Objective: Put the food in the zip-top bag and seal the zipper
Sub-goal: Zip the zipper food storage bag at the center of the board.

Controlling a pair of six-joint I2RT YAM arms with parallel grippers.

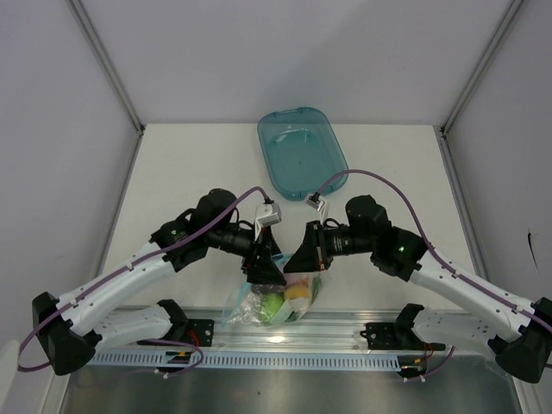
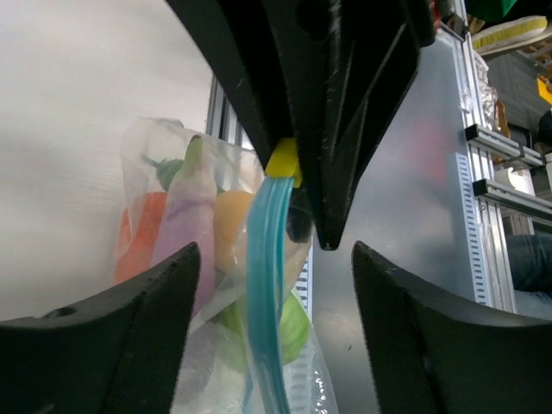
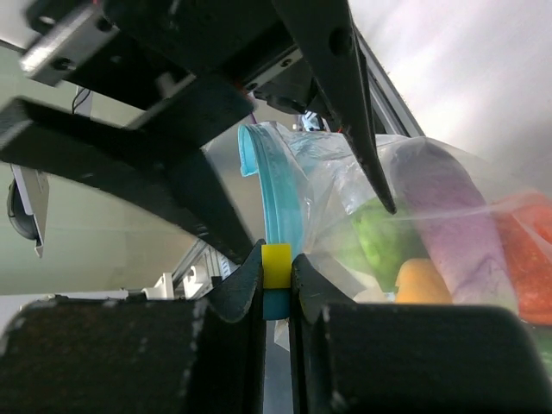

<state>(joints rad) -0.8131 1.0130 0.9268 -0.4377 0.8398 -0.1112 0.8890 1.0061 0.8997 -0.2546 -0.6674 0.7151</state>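
top external: high above the 6 o'clock edge of the table point(image 1: 198, 164), facing down toward 12, whole surface in frame. left wrist, right wrist: close-up, looking at each other across the zipper point(image 2: 266, 259). all three share the zip-top bag point(image 1: 252, 305).

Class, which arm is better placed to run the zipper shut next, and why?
Right. The right end effector is shut on the yellow tab of the zipper, ready to pull along it. The left end effector stands open astride the zipper, gripping nothing.
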